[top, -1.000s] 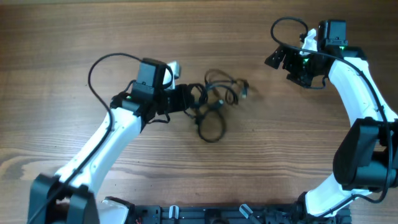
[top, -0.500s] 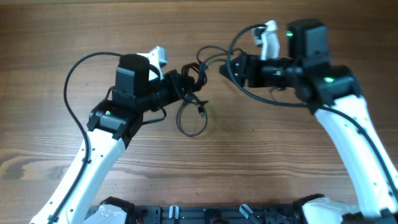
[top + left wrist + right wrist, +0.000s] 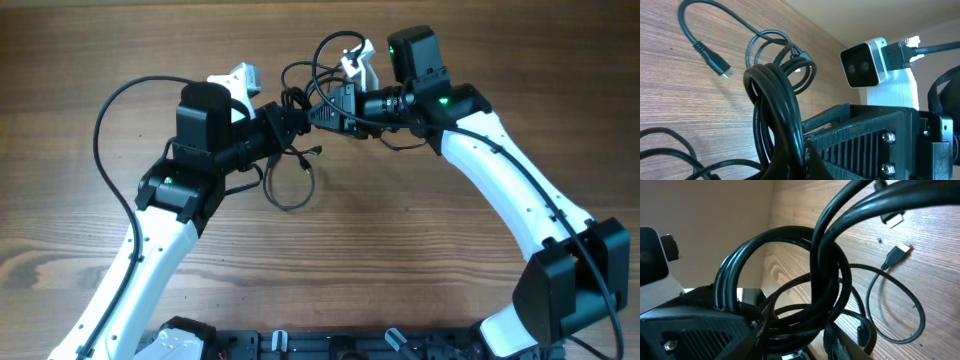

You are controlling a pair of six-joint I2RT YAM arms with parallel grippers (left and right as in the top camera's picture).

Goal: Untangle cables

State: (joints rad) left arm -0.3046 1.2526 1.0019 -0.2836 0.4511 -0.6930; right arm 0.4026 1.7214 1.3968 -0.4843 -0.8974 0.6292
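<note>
The cables are a clump of thin black cords raised above the wooden table, with one loose loop hanging below. My left gripper is shut on the clump from the left. In the left wrist view the bundled cords run down into the left gripper, and a plug end dangles free. My right gripper meets the clump from the right. In the right wrist view the coiled cords fill the gap between the jaws of the right gripper, not yet gripped. A plug hangs beyond.
Bare wooden table lies all round. Each arm's own thick black wire arcs beside it, the left one out to the left. The right wrist camera shows close behind the clump in the left wrist view. A dark rail runs along the front edge.
The right arm has swung in from the far right to the clump and its jaws have narrowed around the cords. The left gripper has carried the clump up, still shut.
</note>
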